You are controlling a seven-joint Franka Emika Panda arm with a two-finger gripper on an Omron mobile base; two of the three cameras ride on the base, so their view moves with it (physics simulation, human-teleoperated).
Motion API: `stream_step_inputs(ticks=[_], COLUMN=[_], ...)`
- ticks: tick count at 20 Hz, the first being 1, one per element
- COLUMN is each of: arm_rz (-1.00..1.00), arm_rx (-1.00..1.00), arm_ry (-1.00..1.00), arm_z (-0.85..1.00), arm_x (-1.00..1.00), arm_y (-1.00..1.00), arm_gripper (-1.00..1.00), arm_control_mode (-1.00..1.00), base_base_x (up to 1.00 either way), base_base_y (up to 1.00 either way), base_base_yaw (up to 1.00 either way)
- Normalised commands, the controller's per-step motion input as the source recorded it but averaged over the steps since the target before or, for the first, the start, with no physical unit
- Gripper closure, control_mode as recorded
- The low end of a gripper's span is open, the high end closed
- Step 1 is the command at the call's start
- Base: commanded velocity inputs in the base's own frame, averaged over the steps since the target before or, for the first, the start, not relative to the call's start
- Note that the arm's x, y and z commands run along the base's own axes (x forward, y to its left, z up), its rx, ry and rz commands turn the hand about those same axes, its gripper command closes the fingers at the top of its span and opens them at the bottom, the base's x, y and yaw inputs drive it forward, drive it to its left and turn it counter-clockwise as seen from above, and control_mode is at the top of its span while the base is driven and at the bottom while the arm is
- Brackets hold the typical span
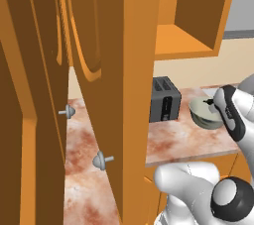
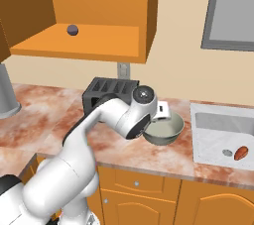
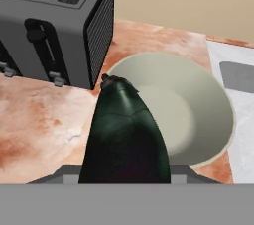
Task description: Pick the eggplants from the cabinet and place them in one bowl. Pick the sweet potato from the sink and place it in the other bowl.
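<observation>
My gripper [image 1: 213,104] is shut on a dark, near-black eggplant [image 3: 124,135], which hides the fingertips in the hand view. It hangs over the near-left rim of the pale grey-green bowl [image 3: 198,115], which stands on the counter beside the black toaster [image 3: 54,26]. Nothing lies inside the bowl. A second eggplant [image 2: 72,30] rests on the open cabinet's shelf [image 2: 99,40]. The sweet potato [image 2: 241,153] lies in the sink [image 2: 218,120] to the right, near its drain. The other bowl is out of view.
An open orange cabinet door [image 1: 114,70] with a grey knob [image 1: 100,160] stands close on the left. The marbled counter [image 2: 44,120] runs past the toaster. A grey cylinder [image 2: 6,95] stands at the far left of it.
</observation>
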Motion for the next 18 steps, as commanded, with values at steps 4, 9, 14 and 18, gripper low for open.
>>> stream_step_inputs(ticks=[4,9,14,18], arm_rz=[0.0,0.0,0.0,0.0], arm_rx=[0.0,0.0,-0.01,-0.03], arm_ry=[0.0,0.0,0.0,0.0], arm_z=[-0.15,-0.23,-0.32,-0.29], arm_x=[0.38,0.31,0.25,0.2], arm_y=[-0.13,-0.19,-0.19,-0.05], arm_gripper=[1.0,1.0,1.0,1.0], arm_control_mode=[-1.0,-1.0,-1.0,-1.0], base_base_x=[0.0,0.0,0.0,0.0], base_base_y=[0.0,0.0,0.0,0.0], base_base_yaw=[0.0,0.0,0.0,0.0])
